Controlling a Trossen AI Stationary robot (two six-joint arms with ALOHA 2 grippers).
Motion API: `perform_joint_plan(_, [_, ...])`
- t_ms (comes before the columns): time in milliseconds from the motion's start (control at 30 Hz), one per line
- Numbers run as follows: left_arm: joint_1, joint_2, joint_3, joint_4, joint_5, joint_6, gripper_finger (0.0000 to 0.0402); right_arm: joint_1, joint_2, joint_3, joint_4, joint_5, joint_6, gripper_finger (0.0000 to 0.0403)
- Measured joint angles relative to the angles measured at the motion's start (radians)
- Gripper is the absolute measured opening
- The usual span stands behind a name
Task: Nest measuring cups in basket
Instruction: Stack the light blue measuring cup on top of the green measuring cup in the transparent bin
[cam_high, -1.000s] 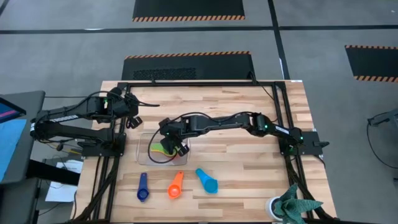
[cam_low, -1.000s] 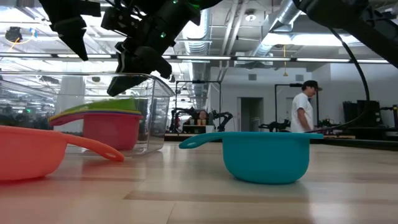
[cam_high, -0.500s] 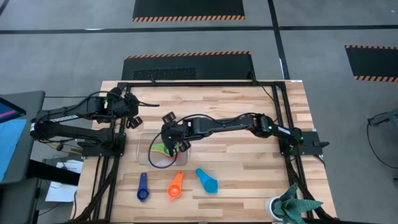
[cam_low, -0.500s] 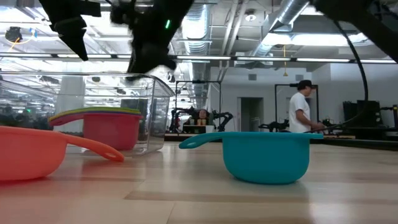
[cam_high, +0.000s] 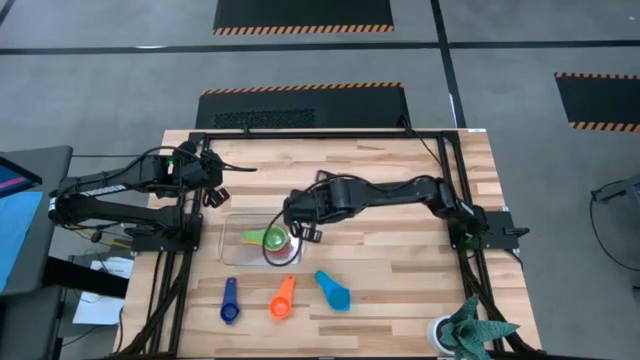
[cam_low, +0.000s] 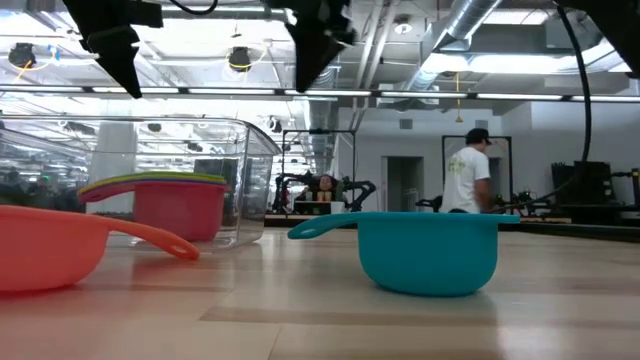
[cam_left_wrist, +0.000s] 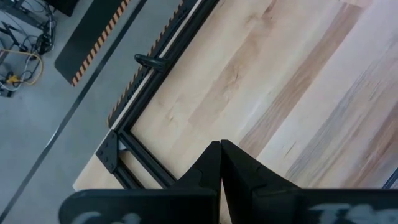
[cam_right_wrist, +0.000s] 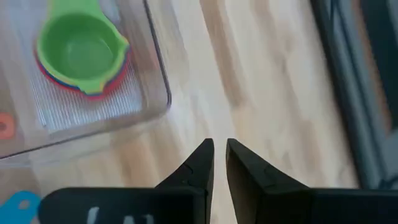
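The clear basket (cam_high: 229, 246) stands left of the table's middle and holds a stack of nested measuring cups, green cup (cam_high: 272, 238) on top and red (cam_low: 178, 208) lowest. In the right wrist view the green cup (cam_right_wrist: 81, 50) faces up inside the basket's wall (cam_right_wrist: 158, 81). The dark blue cup (cam_high: 230, 301), orange cup (cam_high: 283, 297) and light blue cup (cam_high: 333, 291) lie on the table nearer the front edge. My right gripper (cam_right_wrist: 219, 152) hovers just right of the basket, its fingers a narrow gap apart with nothing between them. At the far left my left gripper (cam_left_wrist: 220, 155) waits shut.
A potted plant (cam_high: 468, 331) stands at the table's near right corner. A black frame (cam_high: 440, 140) runs around the tabletop. Bare wood lies right of the basket and cups. A person (cam_low: 466, 180) stands in the room beyond the table.
My right gripper has risen out of the basket, gone toward the table's right edge and rolled about its own axis. The nested cups have stayed in the basket, the green one now uncovered.
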Motion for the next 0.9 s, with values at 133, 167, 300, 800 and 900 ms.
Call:
perform_joint_plan(133, [0.000,0.000,0.000,0.000,0.000,0.000,0.0000,0.024,0.003,0.000,-0.181,0.001,0.196,0.0066])
perform_joint_plan(167, [0.000,0.000,0.000,0.000,0.000,0.000,0.0000,0.031,0.004,0.000,-0.216,0.005,0.241,0.0066])
perform_joint_plan(300, [0.000,0.000,0.000,-0.001,0.000,0.000,0.0000,0.065,-0.003,-0.019,-0.213,0.039,0.334,0.0066])
perform_joint_plan(800, [0.000,0.000,0.000,-0.003,0.000,-0.009,0.0000,0.154,-0.255,-0.423,-0.221,0.253,0.656,0.0066])
perform_joint_plan(900, [0.000,0.000,0.000,0.000,-0.002,-0.038,0.0000,0.161,-0.340,-0.587,-0.196,0.269,0.794,0.0065])
